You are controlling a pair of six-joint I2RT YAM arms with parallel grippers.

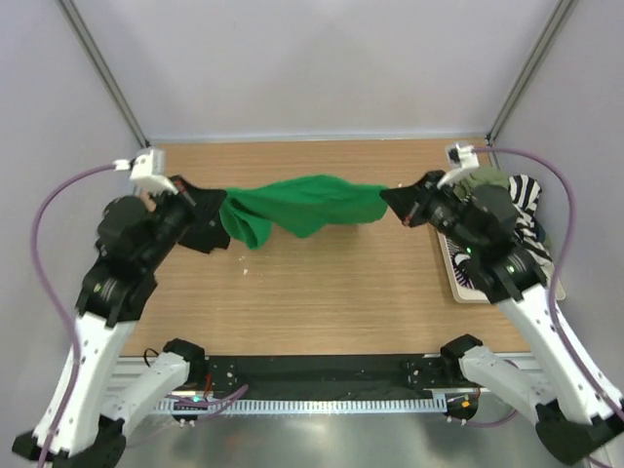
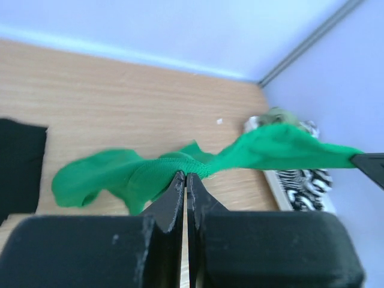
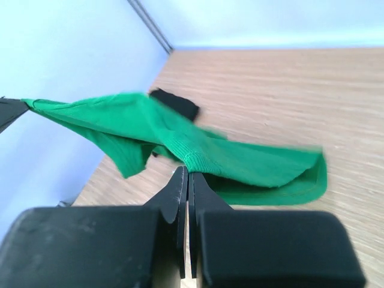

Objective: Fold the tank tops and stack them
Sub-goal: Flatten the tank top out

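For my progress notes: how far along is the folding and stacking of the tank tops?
Done, apparently: black tank top lies flat at left. In hand: green tank top stretched between left gripper and right gripper. Left: striped top and olive top, heaped at right.

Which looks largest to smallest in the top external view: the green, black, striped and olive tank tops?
1. green tank top, spread wide.
2. black tank top and striped tank top: similar visible patches, both partly hidden, so unranked.
3. olive tank top, only a sliver showing.
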